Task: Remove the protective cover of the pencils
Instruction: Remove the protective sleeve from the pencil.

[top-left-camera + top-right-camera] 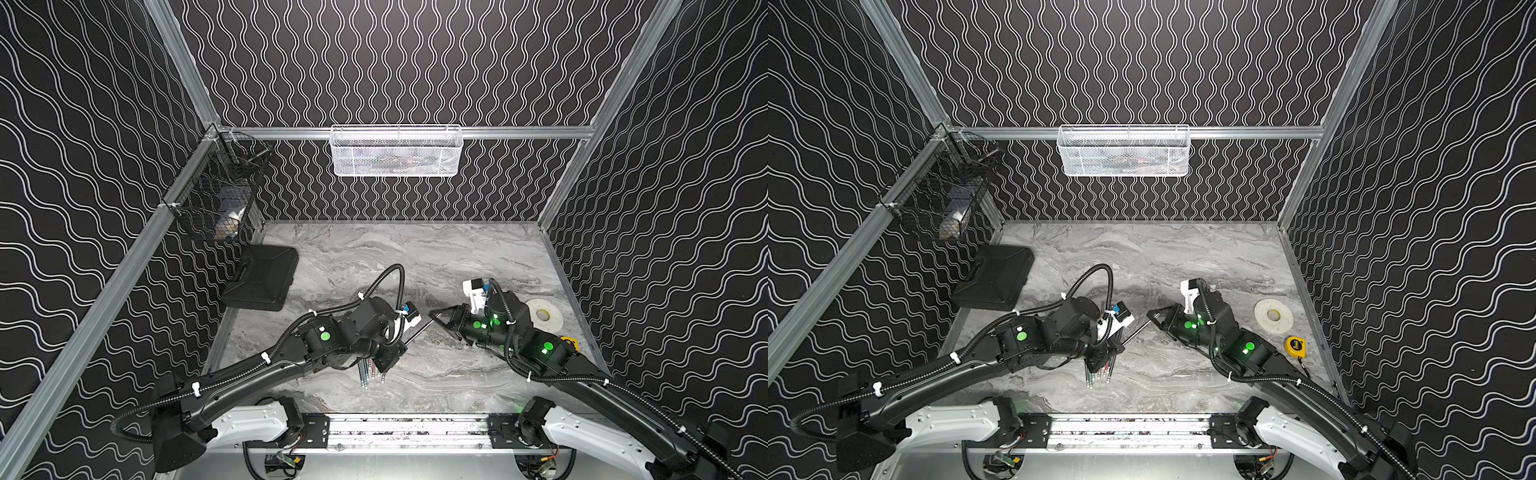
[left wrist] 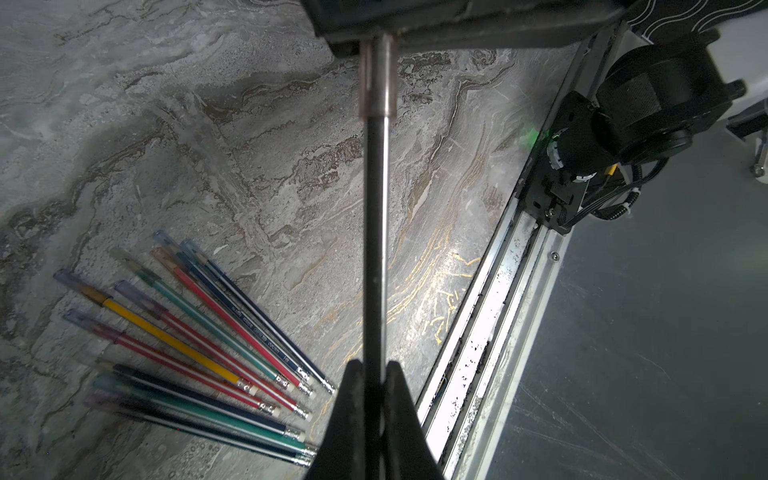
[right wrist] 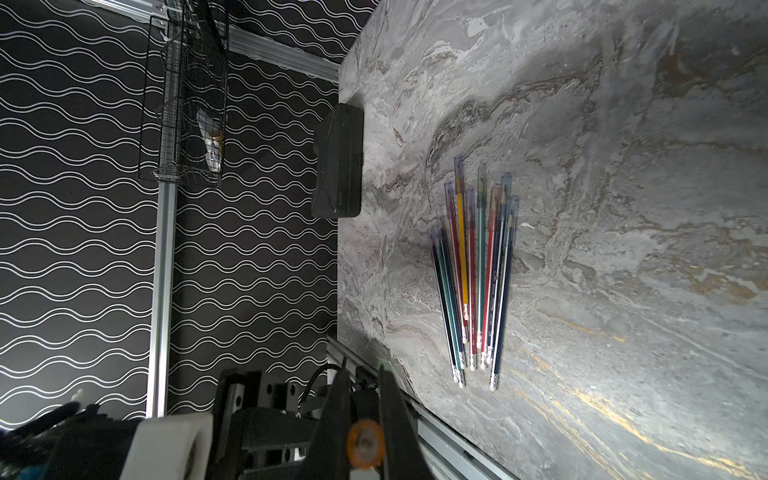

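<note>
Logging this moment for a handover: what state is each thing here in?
left gripper: shut on held pencil.
right gripper: shut on cover.
held pencil: spanning the two grippers, cover on.
cover: on the pencil's tip, pinched.
loose pencils: lying fanned, covers on.
black case: closed, lying flat.
tape roll: lying flat.
tape measure: lying on its side.
</note>
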### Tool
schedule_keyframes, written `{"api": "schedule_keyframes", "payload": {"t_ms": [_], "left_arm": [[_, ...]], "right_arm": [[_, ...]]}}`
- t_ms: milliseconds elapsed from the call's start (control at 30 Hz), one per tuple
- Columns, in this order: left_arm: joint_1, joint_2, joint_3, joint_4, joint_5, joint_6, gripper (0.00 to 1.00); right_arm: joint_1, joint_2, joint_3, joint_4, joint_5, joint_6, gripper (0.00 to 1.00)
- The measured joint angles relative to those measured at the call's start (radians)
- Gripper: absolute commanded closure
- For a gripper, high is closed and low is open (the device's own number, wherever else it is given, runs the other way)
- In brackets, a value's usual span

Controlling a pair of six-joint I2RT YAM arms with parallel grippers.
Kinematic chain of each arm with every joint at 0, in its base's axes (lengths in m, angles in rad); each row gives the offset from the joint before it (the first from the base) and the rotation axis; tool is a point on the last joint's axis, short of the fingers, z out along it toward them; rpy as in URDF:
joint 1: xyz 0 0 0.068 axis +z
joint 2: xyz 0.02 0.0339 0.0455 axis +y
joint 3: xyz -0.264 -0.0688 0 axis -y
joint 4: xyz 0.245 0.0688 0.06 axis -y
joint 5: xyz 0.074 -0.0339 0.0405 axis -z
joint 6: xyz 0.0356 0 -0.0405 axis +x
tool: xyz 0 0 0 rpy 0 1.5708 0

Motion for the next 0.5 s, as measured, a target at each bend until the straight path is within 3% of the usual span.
{"api": "schedule_keyframes", "payload": {"t_ms": [500], "left_arm": [[0.0,0.0,0.0,0.072,0.024,0.001,1.0]], "right_arm": [[-0.096,-0.042,0.072,-0.125,-0.006,-0.064,0.93]]}}
